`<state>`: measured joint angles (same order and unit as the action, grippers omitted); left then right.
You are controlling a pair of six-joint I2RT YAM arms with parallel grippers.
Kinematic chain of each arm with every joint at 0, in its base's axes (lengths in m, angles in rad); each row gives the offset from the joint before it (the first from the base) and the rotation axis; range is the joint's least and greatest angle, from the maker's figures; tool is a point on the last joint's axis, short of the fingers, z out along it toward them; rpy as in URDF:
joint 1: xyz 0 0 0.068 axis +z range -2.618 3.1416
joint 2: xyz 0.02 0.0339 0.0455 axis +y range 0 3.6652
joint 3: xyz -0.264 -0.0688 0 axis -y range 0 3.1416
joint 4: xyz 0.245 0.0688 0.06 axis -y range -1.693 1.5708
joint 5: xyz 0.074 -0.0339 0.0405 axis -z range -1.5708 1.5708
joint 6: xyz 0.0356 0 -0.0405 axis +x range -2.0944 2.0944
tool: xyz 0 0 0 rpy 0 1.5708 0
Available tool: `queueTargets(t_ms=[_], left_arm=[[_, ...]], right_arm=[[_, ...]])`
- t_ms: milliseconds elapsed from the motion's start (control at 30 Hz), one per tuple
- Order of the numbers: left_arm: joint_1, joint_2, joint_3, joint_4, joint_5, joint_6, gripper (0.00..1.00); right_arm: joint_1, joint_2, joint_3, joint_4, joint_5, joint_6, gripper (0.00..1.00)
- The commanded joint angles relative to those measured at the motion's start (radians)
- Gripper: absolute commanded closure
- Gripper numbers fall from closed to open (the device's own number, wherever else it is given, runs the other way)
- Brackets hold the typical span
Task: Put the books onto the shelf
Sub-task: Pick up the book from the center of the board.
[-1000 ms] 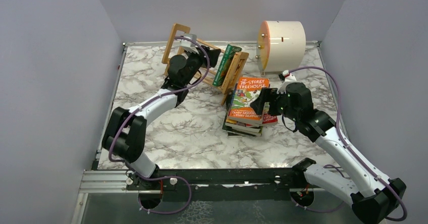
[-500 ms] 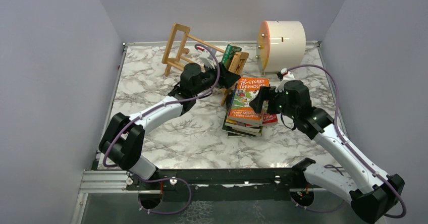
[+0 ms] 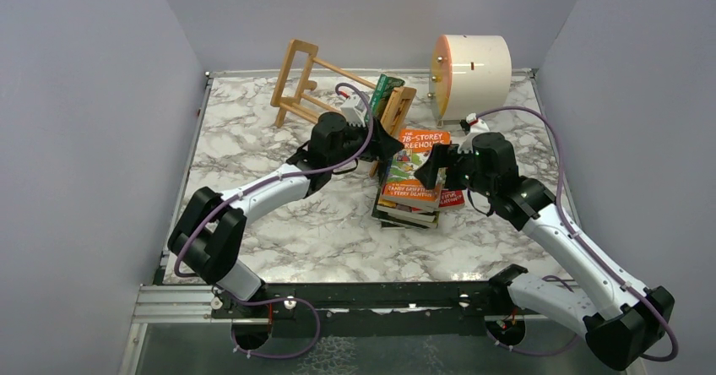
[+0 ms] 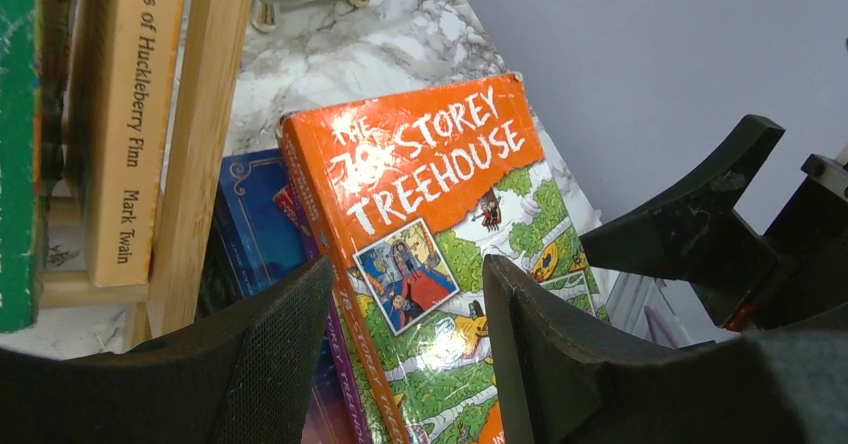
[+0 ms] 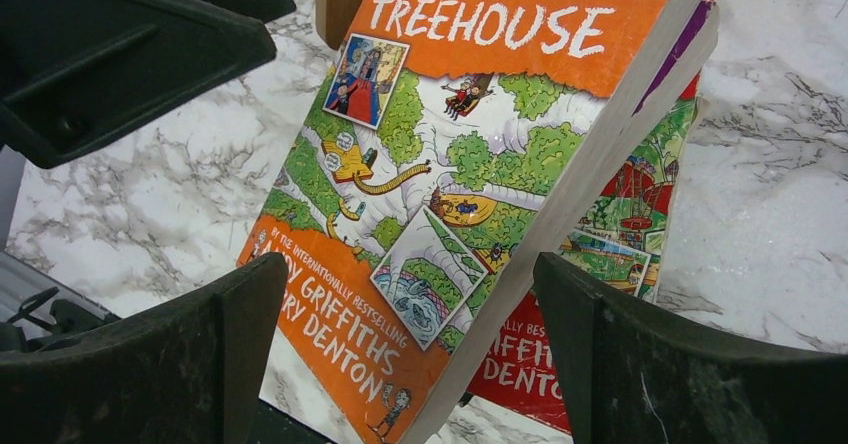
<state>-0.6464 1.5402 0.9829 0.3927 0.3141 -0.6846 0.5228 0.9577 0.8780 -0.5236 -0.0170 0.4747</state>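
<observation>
Your landmark is the orange book, lying face up on top of the stack on the marbled desk. Both arms converge on it. From above, your left gripper hangs at the orange book's far-left corner, and your right gripper hovers over its right edge, but that view hides how the jaws stand.

The wrist cameras fill that in. On the left wrist, the left gripper sits half-spread with nothing between the fingers, and the orange book shows through the gap. On the right wrist, the right gripper is spread wide and empty, with the orange book lying below it.

The shelf sits askew beyond and left of the orange book, its near end piece just beside that book's far-left corner. From above you see only a green book in it. The left wrist adds a tan Huckleberry Finn standing beside the green book, plus a blue book under the orange book. The right wrist and the view from above both show the red book poking out beneath the orange book's right side. The cream drum stands beyond the orange book, to its right.
</observation>
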Motion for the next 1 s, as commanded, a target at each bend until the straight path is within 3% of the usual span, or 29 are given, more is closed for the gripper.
queueTargets(t_ms=[0,967], left_arm=[[-0.02,0.021,-0.019,-0.012,0.003,-0.022,0.5],[-0.03,0.114,0.012,-0.031,0.104,-0.059,0.45]], right_arm=[[0.005,0.005,0.015,0.024,-0.039,0.007,0.08],[0.005,0.017,0.017,0.046,-0.08,-0.002,0.09]])
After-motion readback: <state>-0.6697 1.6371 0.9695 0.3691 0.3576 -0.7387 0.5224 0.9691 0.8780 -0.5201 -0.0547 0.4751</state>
